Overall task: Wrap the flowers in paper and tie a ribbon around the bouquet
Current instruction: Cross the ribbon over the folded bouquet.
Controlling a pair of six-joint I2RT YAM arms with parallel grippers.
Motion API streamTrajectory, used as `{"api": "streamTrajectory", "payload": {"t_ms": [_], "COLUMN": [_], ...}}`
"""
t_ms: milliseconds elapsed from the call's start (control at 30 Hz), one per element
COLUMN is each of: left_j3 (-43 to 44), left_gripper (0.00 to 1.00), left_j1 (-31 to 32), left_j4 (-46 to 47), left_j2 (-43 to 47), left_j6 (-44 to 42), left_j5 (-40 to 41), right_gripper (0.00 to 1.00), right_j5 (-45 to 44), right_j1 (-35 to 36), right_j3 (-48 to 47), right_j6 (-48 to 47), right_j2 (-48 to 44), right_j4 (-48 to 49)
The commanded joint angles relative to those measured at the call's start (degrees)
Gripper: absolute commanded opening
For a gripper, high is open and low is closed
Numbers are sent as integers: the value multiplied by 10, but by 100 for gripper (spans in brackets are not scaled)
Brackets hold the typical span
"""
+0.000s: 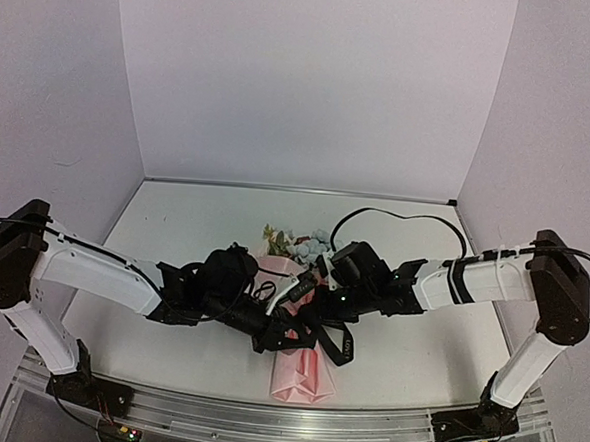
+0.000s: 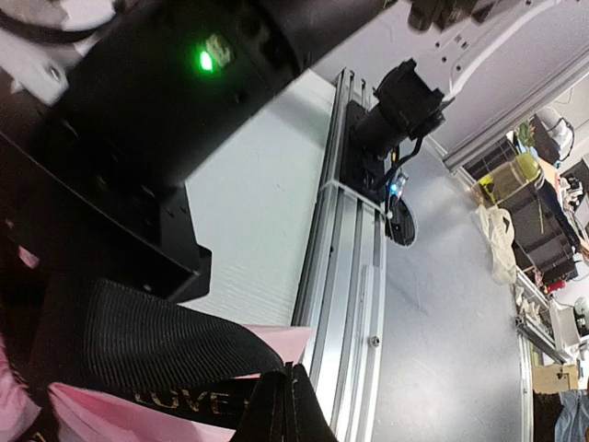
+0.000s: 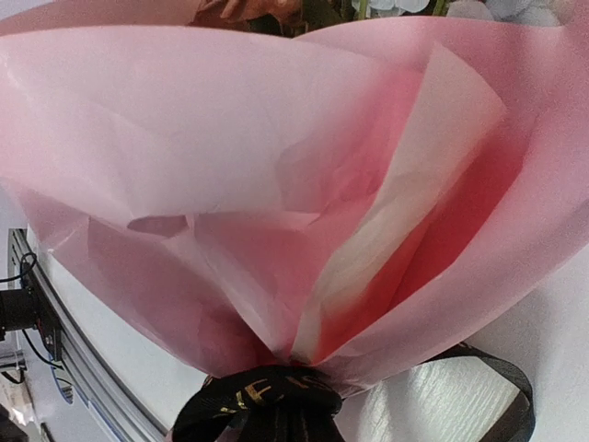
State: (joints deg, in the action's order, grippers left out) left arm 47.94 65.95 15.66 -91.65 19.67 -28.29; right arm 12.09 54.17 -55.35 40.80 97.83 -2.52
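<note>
Over the white table (image 1: 175,224), your left claw (image 1: 278,333) and right claw (image 1: 327,307) reach inward, low, pressed shut, apparently pinching ribbon (image 1: 337,348) at the bouquet (image 1: 300,377).

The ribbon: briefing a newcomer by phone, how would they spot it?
On the table lies the pink paper, wrapped round the flowers. The ribbon cinches it where it gathers. It is the only black band there, with gold lettering.

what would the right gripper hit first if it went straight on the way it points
The black ribbon bunched at the neck of the pink paper, seemingly right at its tip; the paper cone lies just behind. Depth is unclear.
</note>
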Motion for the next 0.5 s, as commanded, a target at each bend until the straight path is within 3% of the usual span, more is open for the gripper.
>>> {"api": "streamTrajectory", "payload": {"t_ms": [0,233,367,467], "left_j3": [13,3,-5,-9], "left_gripper": [2,39,50,51], "left_j1": [17,21,21,21], "left_j4": [-30,-22,-23,-31], "left_j2": [-32,-1,39,57], "left_j6": [-2,11,8,1], "left_j5": [0,72,95,93], "right_gripper": [0,0,0,0], "right_j5": [-24,-5,3,6], "right_j1": [2,2,2,2], "right_j3": [7,30,39,39], "right_j6": [-13,-26,-36,-38], "right_j2": [12,7,1,2], "right_j4": [55,90,96,96]}}
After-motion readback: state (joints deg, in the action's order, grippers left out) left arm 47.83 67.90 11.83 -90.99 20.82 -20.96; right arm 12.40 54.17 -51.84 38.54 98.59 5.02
